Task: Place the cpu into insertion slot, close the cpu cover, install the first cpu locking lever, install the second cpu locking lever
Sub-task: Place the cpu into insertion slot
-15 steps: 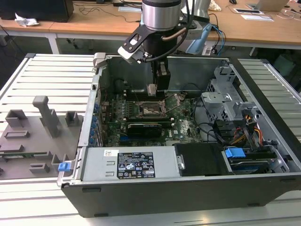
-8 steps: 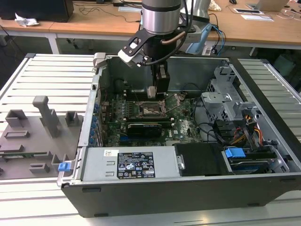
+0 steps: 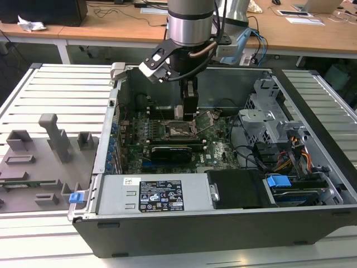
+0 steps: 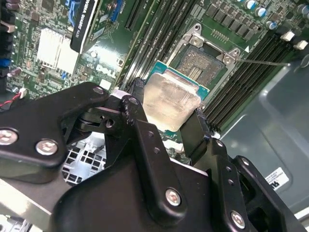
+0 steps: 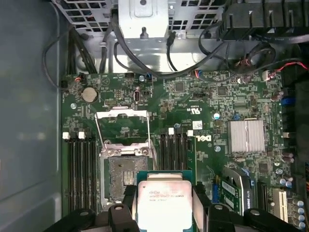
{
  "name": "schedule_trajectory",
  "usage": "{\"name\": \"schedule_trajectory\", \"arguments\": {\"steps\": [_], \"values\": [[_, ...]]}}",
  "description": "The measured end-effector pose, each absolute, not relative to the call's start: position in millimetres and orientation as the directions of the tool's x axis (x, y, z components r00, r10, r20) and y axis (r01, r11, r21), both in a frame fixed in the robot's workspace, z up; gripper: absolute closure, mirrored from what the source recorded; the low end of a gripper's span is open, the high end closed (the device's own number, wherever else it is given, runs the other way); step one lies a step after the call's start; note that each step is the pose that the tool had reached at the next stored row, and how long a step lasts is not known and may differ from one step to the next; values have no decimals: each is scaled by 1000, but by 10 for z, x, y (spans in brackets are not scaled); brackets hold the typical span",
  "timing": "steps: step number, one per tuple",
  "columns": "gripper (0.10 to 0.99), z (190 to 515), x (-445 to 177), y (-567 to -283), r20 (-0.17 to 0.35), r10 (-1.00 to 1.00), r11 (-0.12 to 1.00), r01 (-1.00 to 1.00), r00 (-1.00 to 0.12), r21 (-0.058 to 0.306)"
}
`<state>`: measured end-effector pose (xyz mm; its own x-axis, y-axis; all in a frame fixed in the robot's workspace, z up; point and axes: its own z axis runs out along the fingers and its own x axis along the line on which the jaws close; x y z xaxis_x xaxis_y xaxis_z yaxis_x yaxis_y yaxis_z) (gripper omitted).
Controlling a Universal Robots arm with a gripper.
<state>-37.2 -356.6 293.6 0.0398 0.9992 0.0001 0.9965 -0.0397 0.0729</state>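
My gripper (image 3: 189,111) is shut on the cpu (image 4: 171,101), a pale silver square chip on a green base, held by two opposite edges between black fingers (image 4: 136,89). In the first wrist view the cpu (image 5: 164,199) hangs above the board, just beside the insertion slot (image 5: 123,176), whose dark contact field is bare. The cpu cover (image 5: 120,123) stands flipped open beside the slot, with thin wire levers (image 5: 150,140) raised beside it. In the exterior view the gripper hovers over the insertion slot (image 3: 179,129) inside the open computer case.
Long black memory slots (image 5: 79,169) flank the socket on both sides. A black graphics card (image 3: 175,152) lies toward the case front, then the power supply (image 3: 162,195). A drive cage (image 3: 268,120) with cables stands at the exterior view's right. A grey fixture plate (image 3: 39,162) lies at its left.
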Motion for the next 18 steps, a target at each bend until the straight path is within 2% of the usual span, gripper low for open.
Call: {"name": "schedule_trajectory", "arguments": {"steps": [18], "values": [[545,2674,-372,-3536,0,998,56,996,-56,73]]}}
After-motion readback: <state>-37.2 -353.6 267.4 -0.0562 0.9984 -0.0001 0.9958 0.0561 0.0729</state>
